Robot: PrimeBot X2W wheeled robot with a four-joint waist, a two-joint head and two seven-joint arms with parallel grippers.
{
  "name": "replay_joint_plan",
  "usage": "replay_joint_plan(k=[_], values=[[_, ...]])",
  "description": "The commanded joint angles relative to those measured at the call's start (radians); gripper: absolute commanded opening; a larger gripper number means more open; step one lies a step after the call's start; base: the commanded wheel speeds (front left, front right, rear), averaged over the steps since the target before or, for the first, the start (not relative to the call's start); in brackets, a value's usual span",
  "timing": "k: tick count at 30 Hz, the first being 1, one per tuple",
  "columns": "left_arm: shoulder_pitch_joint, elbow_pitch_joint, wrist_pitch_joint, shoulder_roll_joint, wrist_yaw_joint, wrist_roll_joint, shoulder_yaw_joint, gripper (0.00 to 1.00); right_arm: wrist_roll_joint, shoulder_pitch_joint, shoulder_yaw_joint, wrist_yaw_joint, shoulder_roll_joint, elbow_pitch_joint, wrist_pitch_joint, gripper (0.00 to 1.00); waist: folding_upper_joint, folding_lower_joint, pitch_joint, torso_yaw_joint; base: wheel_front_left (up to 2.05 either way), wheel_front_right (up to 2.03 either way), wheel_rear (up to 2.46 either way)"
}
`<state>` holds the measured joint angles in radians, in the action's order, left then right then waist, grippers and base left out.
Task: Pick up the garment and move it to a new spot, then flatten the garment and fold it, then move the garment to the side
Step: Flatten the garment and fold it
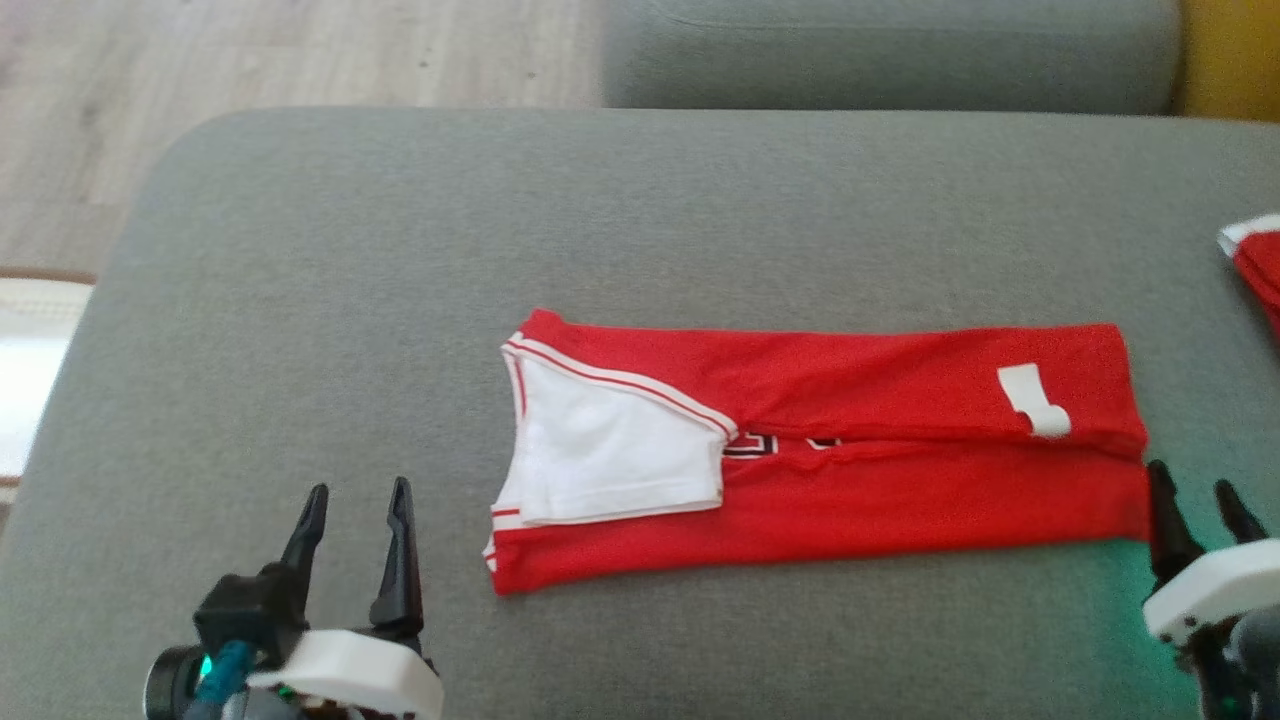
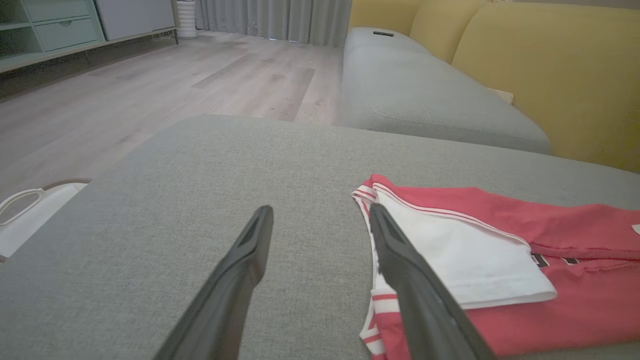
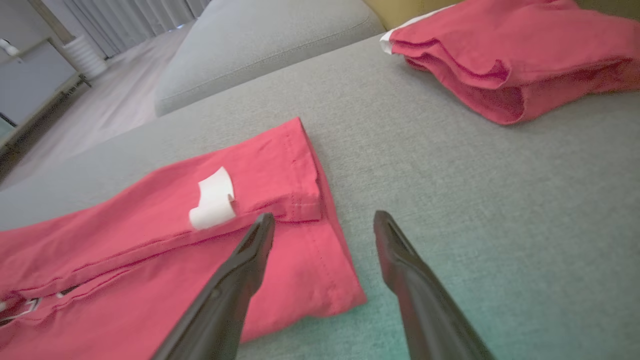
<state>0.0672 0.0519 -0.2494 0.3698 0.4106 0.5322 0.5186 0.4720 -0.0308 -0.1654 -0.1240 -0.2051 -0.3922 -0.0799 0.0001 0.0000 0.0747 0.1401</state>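
Observation:
A red garment [image 1: 850, 470] with white sleeves and white trim lies folded into a long strip across the grey cushion [image 1: 400, 250]. Its white sleeve end points left; a white label sits near its right end. My left gripper [image 1: 355, 495] stands open over bare cushion just left of the garment's near-left corner, holding nothing; in the left wrist view my left gripper [image 2: 320, 217] has the garment [image 2: 500, 260] beside its right finger. My right gripper [image 1: 1195, 487] is open at the garment's near-right corner; in the right wrist view my right gripper [image 3: 322, 222] hovers by the garment's hem [image 3: 300, 250].
A second red garment [image 3: 510, 55] lies folded at the cushion's far right, its edge [image 1: 1255, 260] at the head view's border. Beyond stand a grey sofa seat [image 1: 890, 50] and yellow backrest [image 2: 540, 70]. Wooden floor [image 1: 250, 60] lies past the cushion's left and far edges.

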Motion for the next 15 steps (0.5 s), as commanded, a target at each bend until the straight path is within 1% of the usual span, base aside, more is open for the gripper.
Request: replay_joint_plan(k=[1,5,7,8,10,15], values=[[-0.031,0.012,-0.012,-0.018,-0.021,-0.047,-0.072,1.0,-0.051,-0.078,-0.013,-0.007,-0.02,-0.013,-0.01,1.0,-0.0001,0.0,-0.016,0.033,0.0,0.0,0.0],[-0.021,-0.015,-0.012,-0.067,-0.076,-0.153,-0.097,1.0,-0.142,-0.151,-0.079,-0.007,-0.008,-0.117,-0.033,1.0,-0.0001,0.0,-0.025,0.073,0.0,0.0,0.0],[-0.017,-0.017,-0.012,-0.088,-0.098,-0.205,-0.098,1.0,-0.191,-0.182,-0.109,-0.007,-0.013,-0.166,-0.046,1.0,-0.0001,0.0,-0.024,0.09,0.0,0.0,0.0],[-0.011,-0.022,-0.012,-0.107,-0.12,-0.245,-0.098,1.0,-0.233,-0.207,-0.137,-0.007,-0.018,-0.211,-0.059,1.0,-0.0001,0.0,-0.02,0.107,0.0,0.0,0.0],[-0.009,-0.021,-0.012,-0.117,-0.129,-0.263,-0.097,1.0,-0.249,-0.218,-0.149,-0.007,-0.018,-0.232,-0.067,1.0,-0.0001,0.0,-0.019,0.114,0.0,0.0,0.0],[0.001,-0.018,-0.012,-0.154,-0.173,-0.335,-0.08,1.0,-0.31,-0.248,-0.204,-0.007,-0.027,-0.314,-0.093,1.0,-0.0001,0.0,-0.011,0.14,0.0,0.0,0.0]])
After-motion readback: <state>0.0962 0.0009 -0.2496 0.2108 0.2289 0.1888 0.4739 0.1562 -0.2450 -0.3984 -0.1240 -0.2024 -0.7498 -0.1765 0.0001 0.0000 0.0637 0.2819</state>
